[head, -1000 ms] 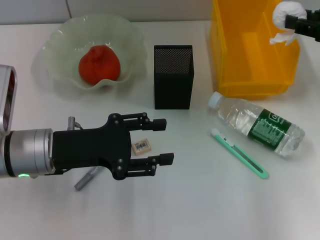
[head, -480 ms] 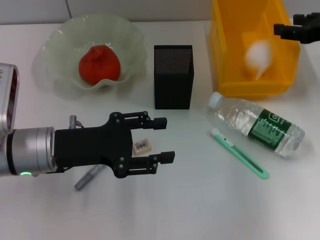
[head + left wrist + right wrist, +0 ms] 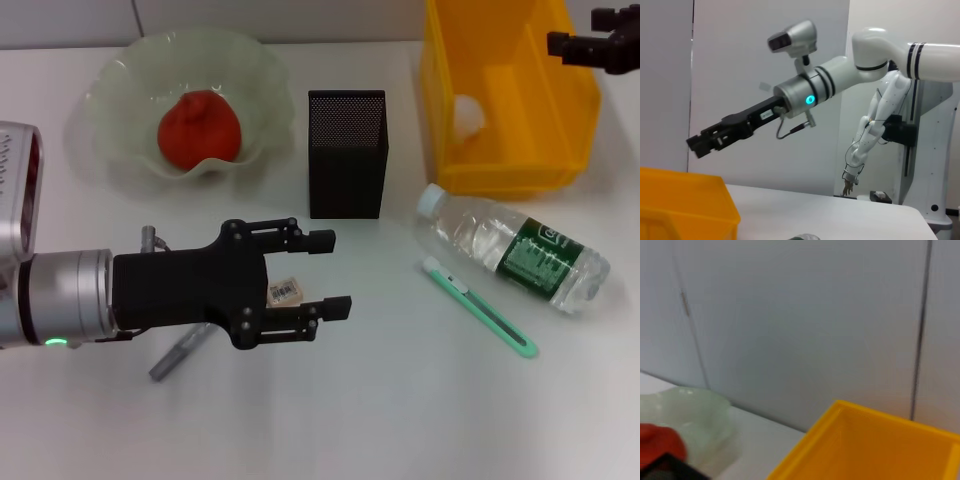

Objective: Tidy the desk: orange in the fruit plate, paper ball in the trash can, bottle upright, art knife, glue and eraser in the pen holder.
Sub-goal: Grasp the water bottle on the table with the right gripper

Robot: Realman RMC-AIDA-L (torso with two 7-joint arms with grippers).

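Note:
The paper ball lies inside the yellow trash can. My right gripper hangs open over the can's far right corner, holding nothing. The left wrist view shows it too, right gripper above the trash can. My left gripper is open, its fingers well above the eraser on the desk. The glue is partly hidden under that hand. The orange sits in the fruit plate. The bottle lies on its side, with the art knife beside it.
The black mesh pen holder stands upright between the fruit plate and the trash can, beyond my left gripper. The right wrist view shows the trash can, the fruit plate and the orange in front of a grey wall.
The right gripper opened and the paper ball dropped from it into the trash can. The left gripper edged slightly right, high above the eraser.

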